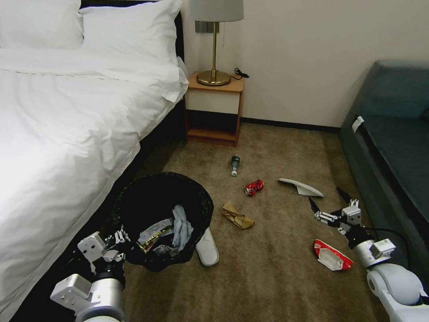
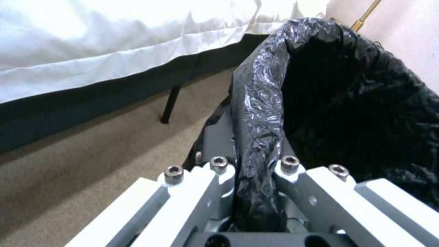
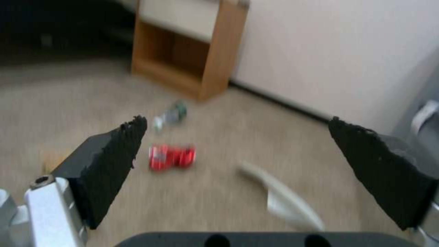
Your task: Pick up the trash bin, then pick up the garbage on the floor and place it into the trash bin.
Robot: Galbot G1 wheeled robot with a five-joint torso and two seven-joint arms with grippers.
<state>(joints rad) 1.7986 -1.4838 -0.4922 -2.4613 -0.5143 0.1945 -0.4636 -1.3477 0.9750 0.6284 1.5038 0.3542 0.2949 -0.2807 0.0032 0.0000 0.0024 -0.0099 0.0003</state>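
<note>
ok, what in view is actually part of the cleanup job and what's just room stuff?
Job:
trash bin, rim pinched in the left claw
right claw, open above the carpet
red can
bottle
brown paper bag
two slippers
red wrapper

Not job:
bed
nightstand
lamp
sofa

Hotel-style bedroom, white-linen bed point(image 1: 67, 112), wooden nightstand point(image 1: 214, 109), brass lamp point(image 1: 214, 44), carpet point(image 1: 277, 277)

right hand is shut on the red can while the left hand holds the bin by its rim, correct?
Not quite. The right hand is open and empty in the right wrist view; the red can lies on the carpet beyond it. The left hand does hold the bin by its rim.
</note>
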